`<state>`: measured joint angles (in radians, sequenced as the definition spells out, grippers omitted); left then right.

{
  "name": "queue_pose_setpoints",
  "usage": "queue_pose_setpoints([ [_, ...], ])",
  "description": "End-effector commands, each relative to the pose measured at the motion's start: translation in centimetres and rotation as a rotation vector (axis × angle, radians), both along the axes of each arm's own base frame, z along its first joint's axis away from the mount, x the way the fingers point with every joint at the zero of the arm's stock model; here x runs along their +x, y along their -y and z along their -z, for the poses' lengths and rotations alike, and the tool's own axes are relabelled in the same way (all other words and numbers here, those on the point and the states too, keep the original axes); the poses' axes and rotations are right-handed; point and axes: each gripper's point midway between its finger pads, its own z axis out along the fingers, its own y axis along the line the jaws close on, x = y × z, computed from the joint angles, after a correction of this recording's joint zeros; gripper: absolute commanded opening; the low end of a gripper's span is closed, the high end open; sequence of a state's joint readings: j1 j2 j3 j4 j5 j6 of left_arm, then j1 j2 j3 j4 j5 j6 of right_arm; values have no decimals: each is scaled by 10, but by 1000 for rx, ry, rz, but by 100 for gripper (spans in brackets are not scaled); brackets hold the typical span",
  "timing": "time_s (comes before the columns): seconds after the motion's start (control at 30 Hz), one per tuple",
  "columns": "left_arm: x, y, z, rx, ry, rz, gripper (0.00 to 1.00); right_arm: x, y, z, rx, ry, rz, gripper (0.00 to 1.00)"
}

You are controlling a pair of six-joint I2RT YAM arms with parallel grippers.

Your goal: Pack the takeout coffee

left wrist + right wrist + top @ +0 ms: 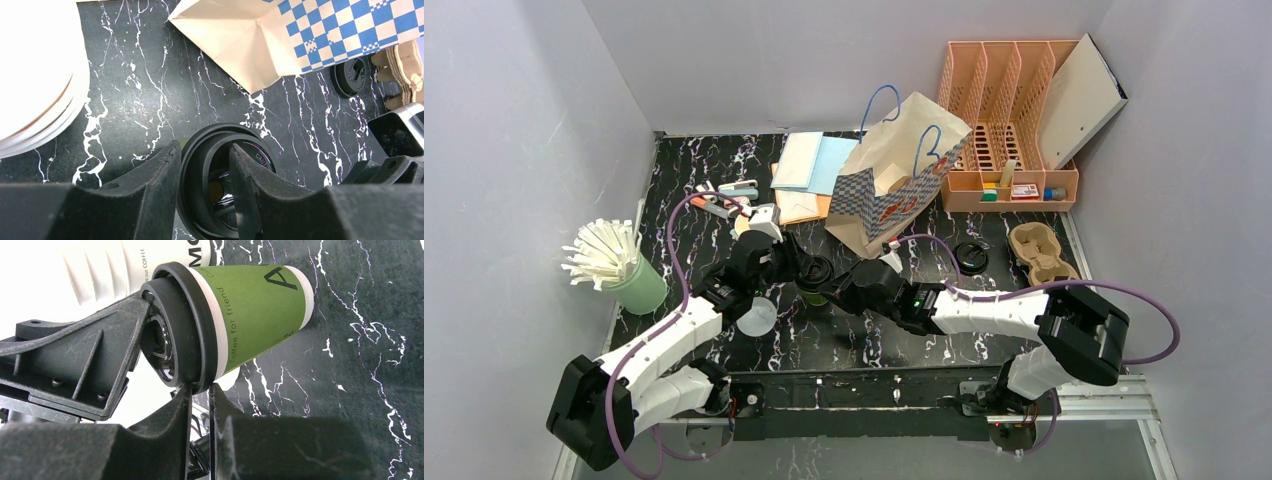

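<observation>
One dark green tapered paper cup [255, 305] stands just in front of one blue-checked paper bag [894, 190] — axis vertical, black plastic lid [197, 315] up. Left gripper [204, 150] and right gripper [200, 389] each pinch that lid's rim.

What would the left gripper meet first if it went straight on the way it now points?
The black lid on the green cup. The left gripper points down at it, one finger outside the rim, one over the top, seemingly touching it; depth is hard to judge.
</observation>
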<state>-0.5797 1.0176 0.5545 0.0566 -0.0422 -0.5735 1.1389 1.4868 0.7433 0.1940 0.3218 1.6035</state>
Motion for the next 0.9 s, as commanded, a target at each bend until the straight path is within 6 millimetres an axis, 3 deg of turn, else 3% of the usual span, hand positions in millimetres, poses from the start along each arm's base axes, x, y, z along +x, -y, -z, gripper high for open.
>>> queue_pose_setpoints([
  [0.0,-74,-8,73,102,-339,127,37,-27,116,136,-633,-150,-5,10],
  [0.17,-75,-8,74,105,-344,129,37,-21,116,128,-650,-111,-4,10],
  [0.33,-75,-9,76,98,-343,121,37,-24,123,140,-710,-138,-14,10],
  [0.87,-76,-9,77,95,-350,119,37,-24,142,148,-871,-145,-24,10],
])
